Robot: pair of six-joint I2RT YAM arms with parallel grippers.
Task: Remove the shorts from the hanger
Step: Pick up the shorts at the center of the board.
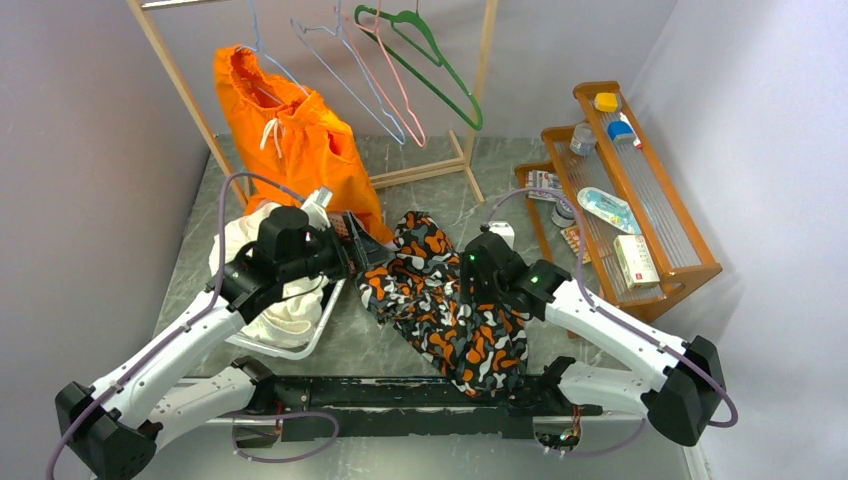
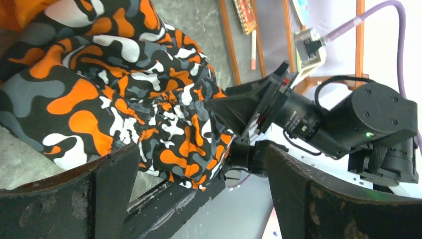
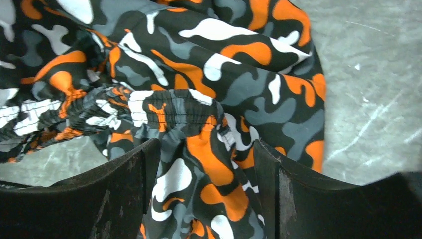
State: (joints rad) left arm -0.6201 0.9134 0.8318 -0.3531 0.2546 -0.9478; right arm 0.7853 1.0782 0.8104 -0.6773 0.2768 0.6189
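The left claw (image 2: 201, 154) and the right claw (image 3: 206, 149) both gape open over the blotchy black, grey and orange cloth (image 1: 440, 310) lying near, while the bright orange thin shorts (image 1: 300, 150) hang far left on the wooden rack (image 1: 177, 82), looking soft, light and floppy, best pinched at the bunched waist.

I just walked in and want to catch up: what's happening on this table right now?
Two robot arms are working over a camouflage-patterned garment lying crumpled on the table. The right hand hangs open just above it, its fingers straddling a fold of fabric. The left hand is wide open beside it, holding nothing. The bright orange shorts hang on a hanger on the rack at the back, not yet taken off.
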